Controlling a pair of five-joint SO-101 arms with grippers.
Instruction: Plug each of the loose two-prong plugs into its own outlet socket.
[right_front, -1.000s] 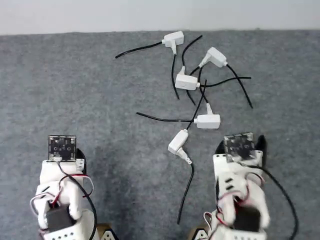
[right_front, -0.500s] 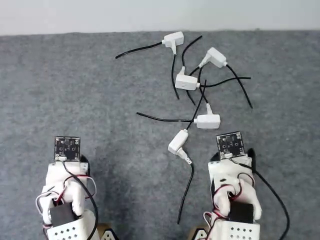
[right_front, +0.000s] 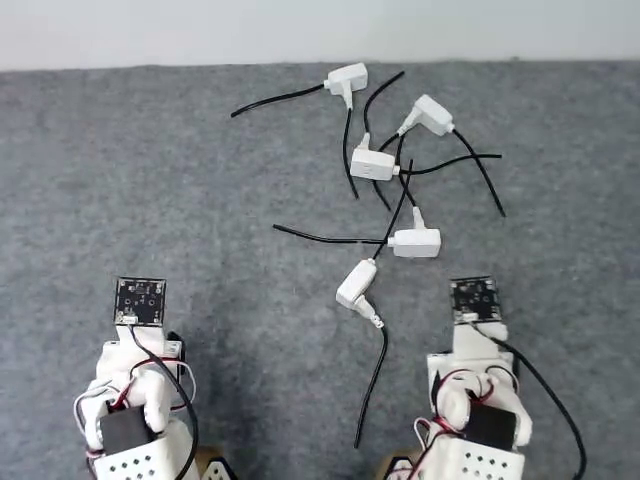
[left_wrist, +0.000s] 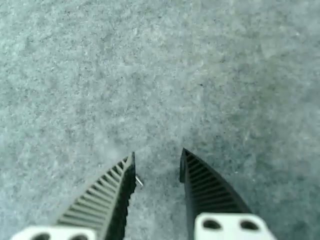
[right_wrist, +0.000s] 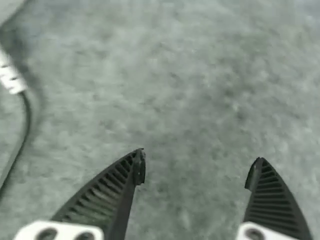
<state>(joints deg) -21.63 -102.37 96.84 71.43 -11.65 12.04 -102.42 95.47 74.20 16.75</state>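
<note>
Left gripper (left_wrist: 157, 155) sat low over grey carpet (right_front: 150, 180), jaws parted by a narrow gap, holding nothing. White plug pieces (right_front: 372, 164) on black cords lay scattered across the middle and far carpet, the nearest piece (right_front: 355, 283) between the arms and closer to the right one; plug or socket was hard to tell from above. Right gripper (right_wrist: 199, 156) hung wide open and empty, a black cord (right_wrist: 22, 125) near it.

This looks like a robotics lab bench: a worktop (right_front: 150, 180) covered in grey fabric against a pale wall (right_front: 150, 30), with a left arm (right_front: 130, 400) and a right arm (right_front: 475, 405), white with bare wires showing, side by side.
</note>
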